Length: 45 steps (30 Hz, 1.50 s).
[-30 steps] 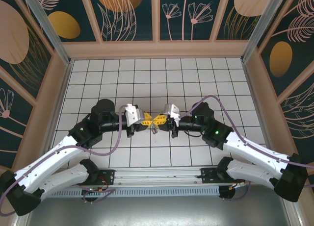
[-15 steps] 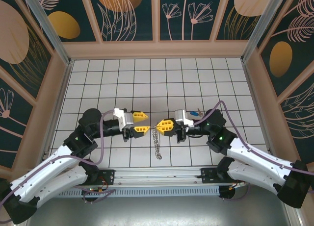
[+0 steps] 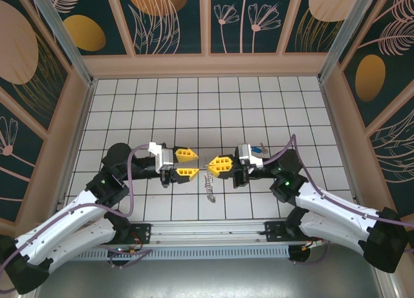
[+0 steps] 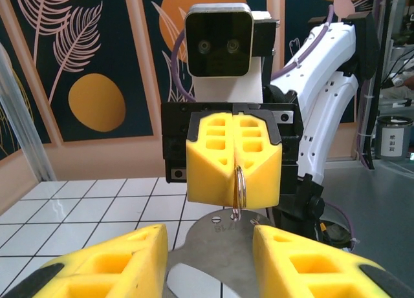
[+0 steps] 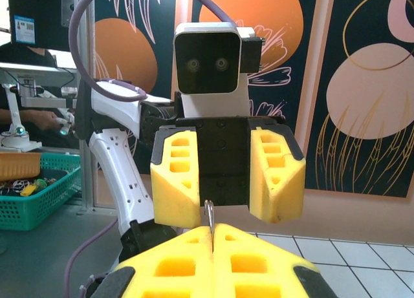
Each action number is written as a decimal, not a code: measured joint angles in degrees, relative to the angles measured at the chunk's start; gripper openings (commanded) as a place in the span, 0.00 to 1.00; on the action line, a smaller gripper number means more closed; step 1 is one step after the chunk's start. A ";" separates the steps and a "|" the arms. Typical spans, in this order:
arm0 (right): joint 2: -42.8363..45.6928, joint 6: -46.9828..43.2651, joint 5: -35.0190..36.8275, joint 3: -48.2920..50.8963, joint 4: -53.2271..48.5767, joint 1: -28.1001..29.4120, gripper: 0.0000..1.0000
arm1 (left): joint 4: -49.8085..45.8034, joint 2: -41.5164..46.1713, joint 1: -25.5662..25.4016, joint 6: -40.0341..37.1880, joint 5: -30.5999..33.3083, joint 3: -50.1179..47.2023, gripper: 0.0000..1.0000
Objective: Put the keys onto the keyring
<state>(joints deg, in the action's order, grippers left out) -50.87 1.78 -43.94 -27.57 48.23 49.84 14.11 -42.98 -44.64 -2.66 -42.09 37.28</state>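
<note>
My right gripper (image 3: 218,163) is shut on the keyring (image 4: 238,187), a thin metal split ring whose edge sticks out between the closed yellow fingers (image 5: 209,212). From the ring hang a flat silver metal piece (image 4: 223,246) and a chain (image 3: 208,185). My left gripper (image 3: 186,163) faces it from the left, open, its yellow fingers (image 4: 97,266) standing either side of the silver piece without touching it. A small key with a blue head (image 3: 259,147) lies on the tiles behind my right wrist.
White tiled floor (image 3: 194,104) inside patterned walls (image 3: 207,20). A metal rail (image 3: 213,230) runs along the near edge between the arm bases. A green basket (image 5: 35,194) stands outside the cell.
The two grippers were pressed together a second ago. The left one has opened and drawn back to the left, and the chain now hangs free from the right gripper.
</note>
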 measured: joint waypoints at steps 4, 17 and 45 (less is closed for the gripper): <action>-0.59 1.07 -0.07 0.61 2.36 -0.26 0.00 | 1.84 -1.38 0.00 0.63 -1.18 0.00 0.39; -2.36 3.28 -0.02 1.20 6.08 -0.81 0.00 | 5.88 -4.57 -0.17 1.68 -2.78 0.00 0.29; 4.83 -10.58 21.84 -4.81 -28.52 0.55 0.33 | -25.81 -11.41 -0.37 -13.66 8.74 16.68 0.00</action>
<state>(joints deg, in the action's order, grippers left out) -46.04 -8.80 -22.11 -32.38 19.70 50.39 -11.70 -54.39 -45.01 -16.32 -33.34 53.95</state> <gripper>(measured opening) 0.344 0.044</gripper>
